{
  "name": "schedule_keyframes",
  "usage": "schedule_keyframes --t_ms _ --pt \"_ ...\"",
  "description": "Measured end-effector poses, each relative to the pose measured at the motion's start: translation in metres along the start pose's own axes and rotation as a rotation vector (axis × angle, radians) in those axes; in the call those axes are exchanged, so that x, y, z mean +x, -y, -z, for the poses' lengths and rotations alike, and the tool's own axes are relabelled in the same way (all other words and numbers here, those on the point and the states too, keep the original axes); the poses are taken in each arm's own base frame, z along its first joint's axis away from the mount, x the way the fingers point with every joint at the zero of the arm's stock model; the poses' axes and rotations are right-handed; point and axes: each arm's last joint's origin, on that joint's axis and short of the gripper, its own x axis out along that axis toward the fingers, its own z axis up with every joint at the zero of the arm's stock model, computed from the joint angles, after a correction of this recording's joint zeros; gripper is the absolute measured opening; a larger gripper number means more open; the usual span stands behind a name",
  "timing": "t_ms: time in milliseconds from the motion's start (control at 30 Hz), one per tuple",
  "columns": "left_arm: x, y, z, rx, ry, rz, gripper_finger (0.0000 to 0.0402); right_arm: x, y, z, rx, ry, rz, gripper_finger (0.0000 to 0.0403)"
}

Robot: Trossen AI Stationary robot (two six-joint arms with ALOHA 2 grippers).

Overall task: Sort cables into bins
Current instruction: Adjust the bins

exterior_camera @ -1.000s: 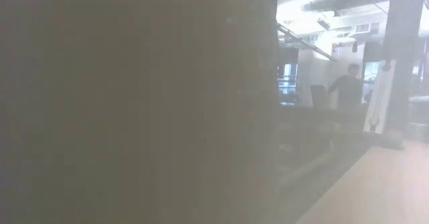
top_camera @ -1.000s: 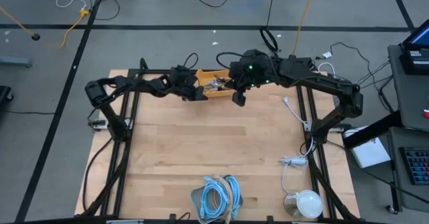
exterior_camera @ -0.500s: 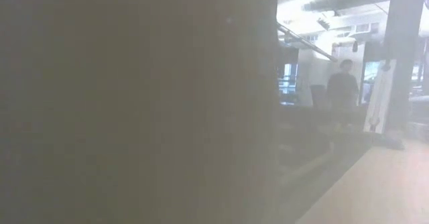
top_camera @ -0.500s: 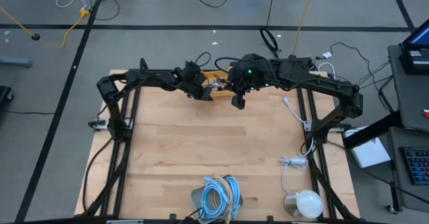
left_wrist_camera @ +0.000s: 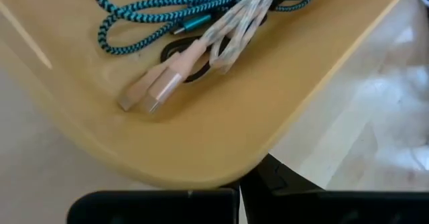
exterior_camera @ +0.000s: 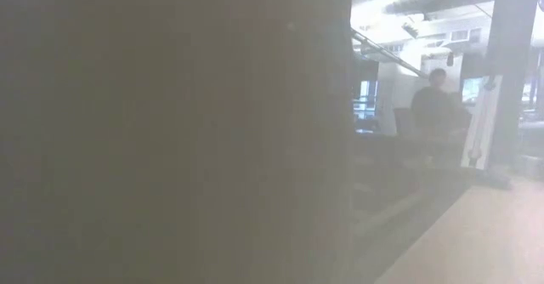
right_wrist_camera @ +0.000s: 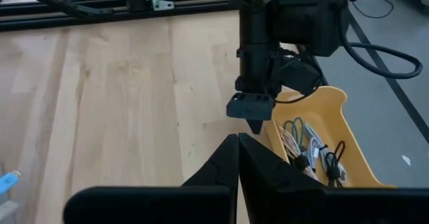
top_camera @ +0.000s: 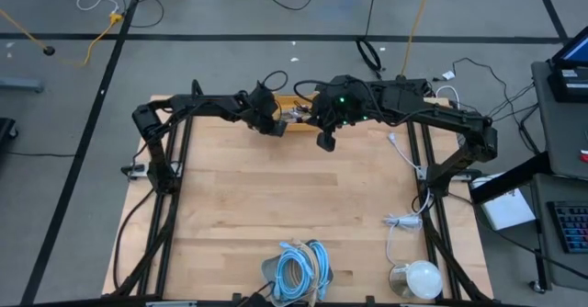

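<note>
Light wooden table (top_camera: pixel 276 197) on a grey floor with black tape lines and stray cords all around it. Both arms are up at the far edge, crowded around the orange-yellow bin (top_camera: pixel 296 116). The left gripper (top_camera: pixel 276 128) is pinched fully closed right at the bin's rim; its own wrist camera looks straight down over the bin's edge (left_wrist_camera: pixel 221 143), and nothing is caught between its fingers as far as I can see. Inside that bin sit the short cables: a teal braided one (left_wrist_camera: pixel 134 23), a pale braided one with pinkish plugs (left_wrist_camera: pixel 201 43), and a bit of thin black cable under them. The right gripper (top_camera: pixel 325 142) is also clamped shut and empty, hanging over bare wood just beside the bin. From the right wrist you can see the left gripper (right_wrist_camera: pixel 253 113) pointing down next to the bin (right_wrist_camera: pixel 335 150).

The light-blue coiled cables (top_camera: pixel 299 268) lie in the pale grey bin (top_camera: pixel 268 272) at the near edge, well apart from both arms. The white dome thing (top_camera: pixel 421 278) and a white cord (top_camera: pixel 401 221) sit near the right corner. The low view is mostly blocked by something dark up close; a person (exterior_camera: pixel 435 105) stands far back in the room.
</note>
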Motion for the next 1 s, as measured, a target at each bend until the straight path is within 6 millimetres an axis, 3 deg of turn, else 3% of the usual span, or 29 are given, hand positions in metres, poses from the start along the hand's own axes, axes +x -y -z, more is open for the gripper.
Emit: schedule_keyframes --t_ms 767,867,1000 --pt "-0.004 -0.002 -0.012 -0.032 0.081 0.060 0.0000 0.000 0.000 -0.001 0.016 0.007 -0.003 0.0000" --pt "-0.003 0.007 -0.008 -0.011 0.048 0.099 0.0000 0.000 0.000 0.002 0.016 -0.025 -0.006 0.0000" --pt "-0.013 0.041 0.004 0.091 0.044 0.166 0.0000 0.004 -0.003 0.010 0.008 -0.071 -0.013 0.0000"
